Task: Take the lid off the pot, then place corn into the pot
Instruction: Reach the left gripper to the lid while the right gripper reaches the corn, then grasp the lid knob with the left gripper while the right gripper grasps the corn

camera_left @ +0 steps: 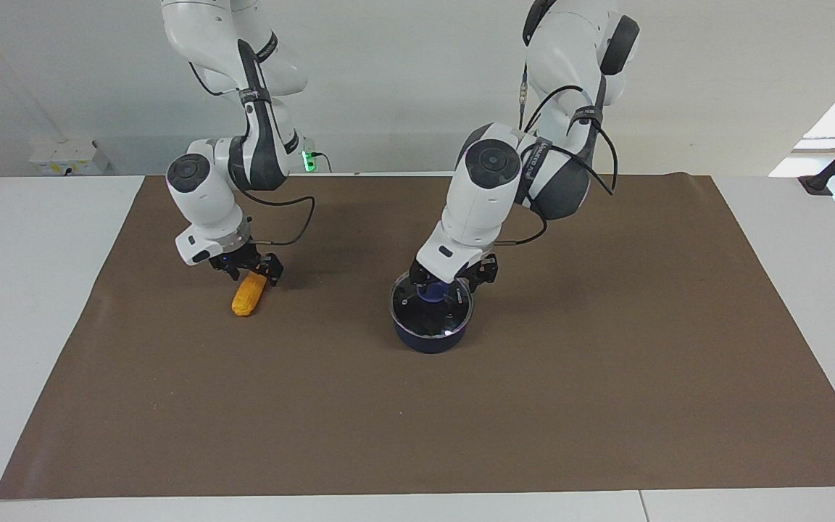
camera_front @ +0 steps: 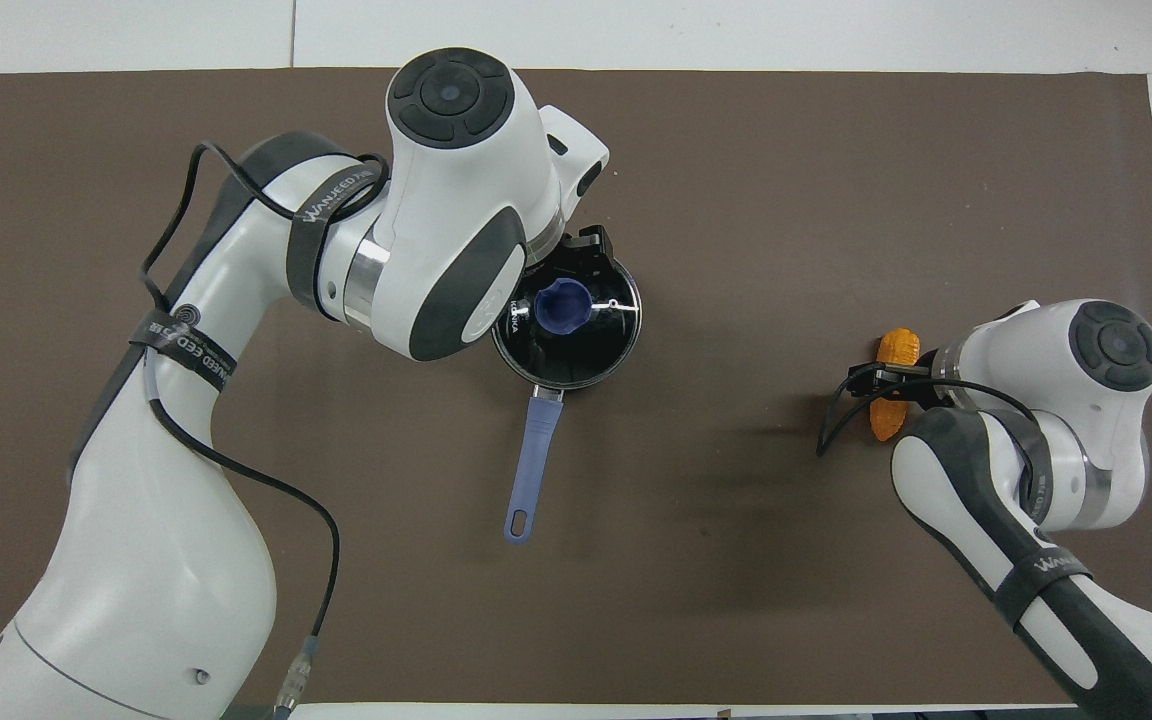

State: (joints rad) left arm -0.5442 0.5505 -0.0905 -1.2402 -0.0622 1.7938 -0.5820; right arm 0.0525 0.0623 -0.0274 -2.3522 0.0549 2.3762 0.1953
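Two Franka arms work over a brown mat (camera_left: 606,377) that covers most of a white table (camera_left: 26,290). At the mat's centre sits the pot (camera_left: 428,339), a dark navy saucepan, its lighter-blue handle (camera_front: 533,460) pointing to 6 o'clock in the overhead view, toward the robots. The lid (camera_left: 432,313), clear glass with a thin metal rim, lies on the pot, and its blue knob (camera_front: 563,305) shows at the middle.

The left gripper (camera_left: 454,279) is low over the lid, at about 12 o'clock on the pot in the facing view. Its fingers stand spread, one to either side of the knob, and nothing is pinched between them. Whether the fingertips touch the glass cannot be told, since the wrist covers part of the lid in both views.

The corn (camera_left: 248,296), an orange-yellow cob, lies on the mat at 9 o'clock from the pot in the facing view, toward the right arm's end of the table and well apart from the pot. The right gripper (camera_left: 249,267) is down over the cob's middle. Its fingers are spread wide and straddle the cob there. From above, the gripper crosses the cob so that only the two tips of the corn (camera_front: 900,347) show on either side of it. Whether the fingers press on the cob cannot be told.
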